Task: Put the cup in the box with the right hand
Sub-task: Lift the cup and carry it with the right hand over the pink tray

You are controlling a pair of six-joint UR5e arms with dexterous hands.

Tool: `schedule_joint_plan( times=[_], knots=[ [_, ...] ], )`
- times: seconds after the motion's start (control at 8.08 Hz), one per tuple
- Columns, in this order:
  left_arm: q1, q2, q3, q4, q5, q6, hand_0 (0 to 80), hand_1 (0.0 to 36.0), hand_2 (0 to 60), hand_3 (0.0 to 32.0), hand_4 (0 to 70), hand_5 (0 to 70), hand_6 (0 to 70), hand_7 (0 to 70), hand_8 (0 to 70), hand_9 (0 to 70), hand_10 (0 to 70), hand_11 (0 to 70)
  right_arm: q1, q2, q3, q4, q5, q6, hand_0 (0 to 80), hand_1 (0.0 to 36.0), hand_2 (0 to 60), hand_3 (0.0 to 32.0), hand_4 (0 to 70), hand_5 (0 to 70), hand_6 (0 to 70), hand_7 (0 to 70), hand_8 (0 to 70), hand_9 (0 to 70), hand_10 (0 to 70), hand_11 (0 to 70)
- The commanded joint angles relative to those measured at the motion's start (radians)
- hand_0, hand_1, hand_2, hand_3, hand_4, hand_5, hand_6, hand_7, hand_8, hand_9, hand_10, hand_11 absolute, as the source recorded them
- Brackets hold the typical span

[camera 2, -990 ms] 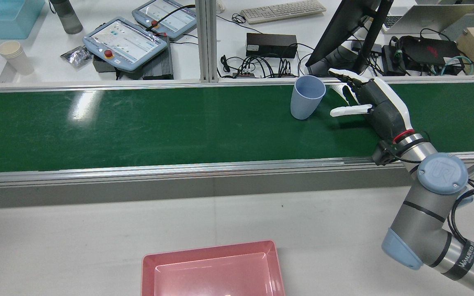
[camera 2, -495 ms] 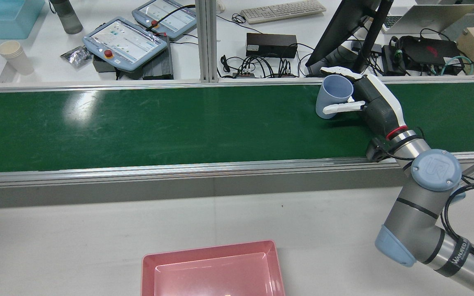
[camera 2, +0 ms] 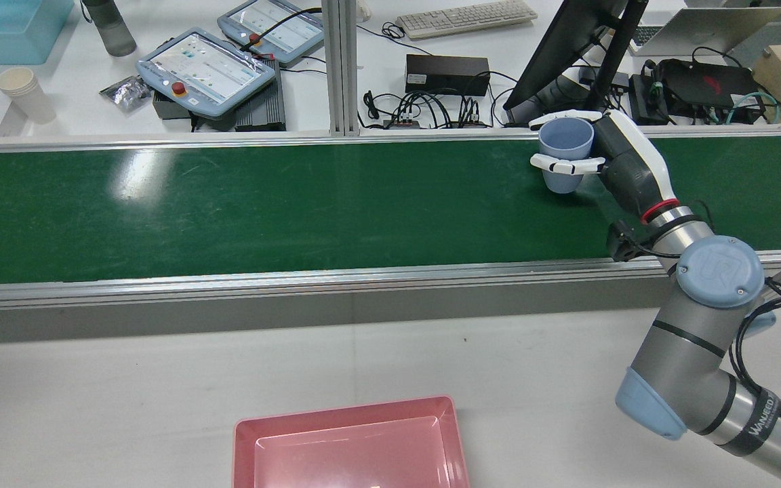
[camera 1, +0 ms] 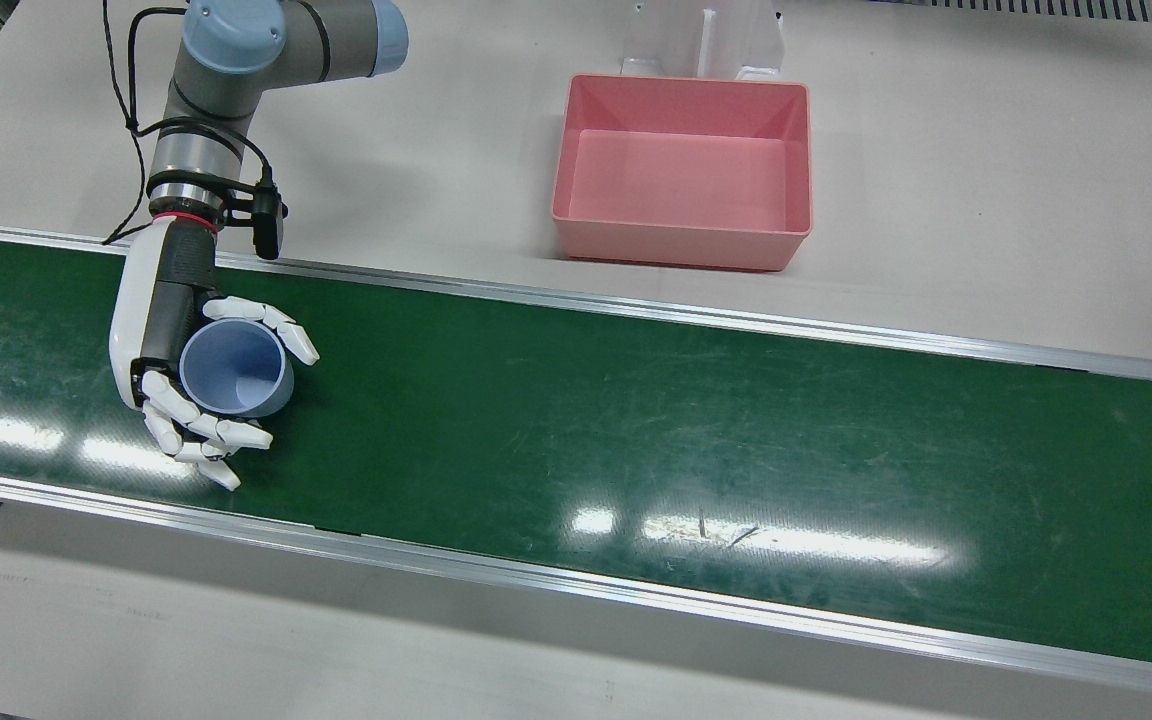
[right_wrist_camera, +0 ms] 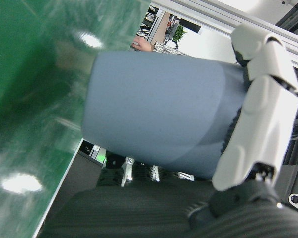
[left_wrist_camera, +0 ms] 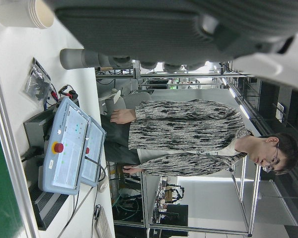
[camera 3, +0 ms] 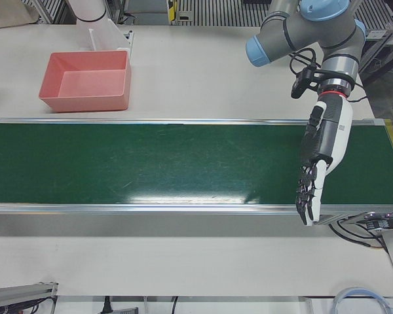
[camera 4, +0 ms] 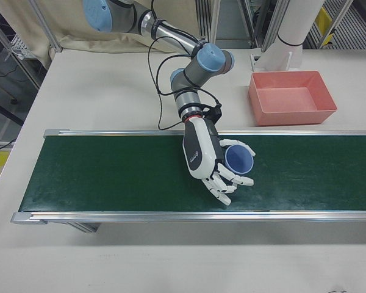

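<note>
**Right hand closed around the cup above the conveyor belt**

The green conveyor belt point(camera 1: 636, 440) serves as the landmark, crossing the station from side to side. On the white table point(camera 1: 986, 180) beside the belt's robot-side rail stands the pink box point(camera 1: 683, 170), open side up and holding nothing, well apart from both hands.

The right arm point(camera 2: 695, 339) reaches from the robot's side across the belt's near rail, its forearm angled forward over the green surface. The right hand point(camera 1: 168, 345) lies over the belt near its operator-side rail, palm turned sideways toward the cup point(camera 1: 236, 368). Its fingers point(camera 1: 198, 425) curl round the far side of the cup's wall while the thumb point(camera 2: 565, 163) crosses the near side, so the cup is enclosed and held. The cup is light blue, upright, mouth upward; the rear view shows its base just clear of the belt, with a shadow beneath.

The left hand point(camera 3: 319, 163) hangs over the opposite end of the belt, palm side toward the belt's length, fingers extended nearly level out over the operator-side rail and slightly spread, grasping nothing.
</note>
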Motion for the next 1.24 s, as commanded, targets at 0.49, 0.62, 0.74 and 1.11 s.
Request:
schedule_joint_plan(
  times=[0.49, 0.62, 0.74, 1.11],
  knots=[
    [0.0, 0.001, -0.002, 0.0, 0.0, 0.0, 0.0, 0.0, 0.0, 0.0, 0.0, 0.0, 0.0, 0.0, 0.0, 0.0, 0.0, 0.0, -0.129, -0.092, 0.495, -0.05, 0.0, -0.167, 45.7, 32.2, 60.0, 0.0, 70.0, 18.8, 49.3, 70.0, 70.0, 70.0, 70.0, 70.0],
    [-0.002, 0.0, -0.001, 0.0, 0.0, 0.0, 0.0, 0.0, 0.0, 0.0, 0.0, 0.0, 0.0, 0.0, 0.0, 0.0, 0.0, 0.0, -0.249, -0.084, 0.574, -0.05, 0.009, -0.275, 43.0, 29.6, 60.0, 0.0, 70.0, 18.3, 49.1, 70.0, 70.0, 70.0, 70.0, 70.0],
    [0.0, 0.001, -0.002, 0.0, 0.0, 0.0, 0.0, 0.0, 0.0, 0.0, 0.0, 0.0, 0.0, 0.0, 0.0, 0.0, 0.0, 0.0, -0.375, -0.066, 0.587, -0.049, 0.049, -0.351, 41.4, 27.7, 60.0, 0.0, 70.0, 18.0, 49.1, 70.0, 70.0, 70.0, 70.0, 70.0],
    [-0.002, 0.001, -0.002, 0.0, 0.0, 0.0, 0.0, 0.0, 0.0, 0.0, 0.0, 0.0, 0.0, 0.0, 0.0, 0.0, 0.0, 0.0, -0.633, -0.048, 0.573, -0.035, 0.158, -0.496, 39.7, 22.4, 60.0, 0.0, 70.0, 16.8, 48.2, 70.0, 70.0, 70.0, 70.0, 70.0]
  ],
)
